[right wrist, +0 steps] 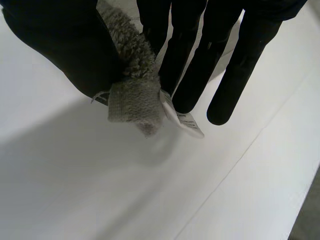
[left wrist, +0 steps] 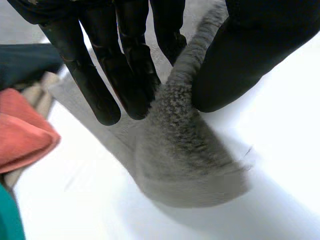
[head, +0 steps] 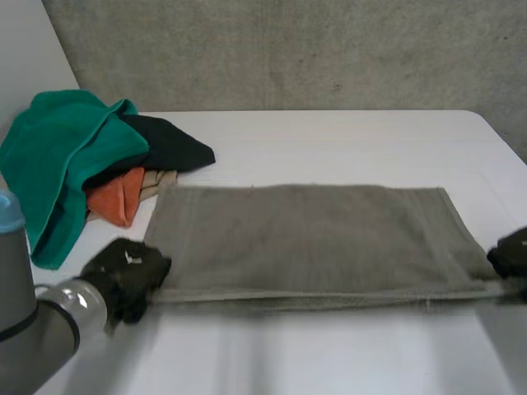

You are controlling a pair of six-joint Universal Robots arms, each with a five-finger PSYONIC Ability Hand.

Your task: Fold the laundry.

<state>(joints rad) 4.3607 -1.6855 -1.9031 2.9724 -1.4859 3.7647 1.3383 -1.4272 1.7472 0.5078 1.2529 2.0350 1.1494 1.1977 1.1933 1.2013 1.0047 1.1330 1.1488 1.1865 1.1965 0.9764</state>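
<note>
Where it spans the middle of the white table, a grey terry towel lies as a long flat rectangle. A teal cloth, a black cloth and an orange cloth heap crumpled at the far left corner. Between thumb and straight fingers the left hand pinches the towel's nubby near left corner, the right hand its near right corner, by a small white label.

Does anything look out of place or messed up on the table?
Nothing stands out: the grey terry towel lies spread out, left hand and right hand each pinching a near corner. The teal-topped laundry heap sits beside it.
</note>
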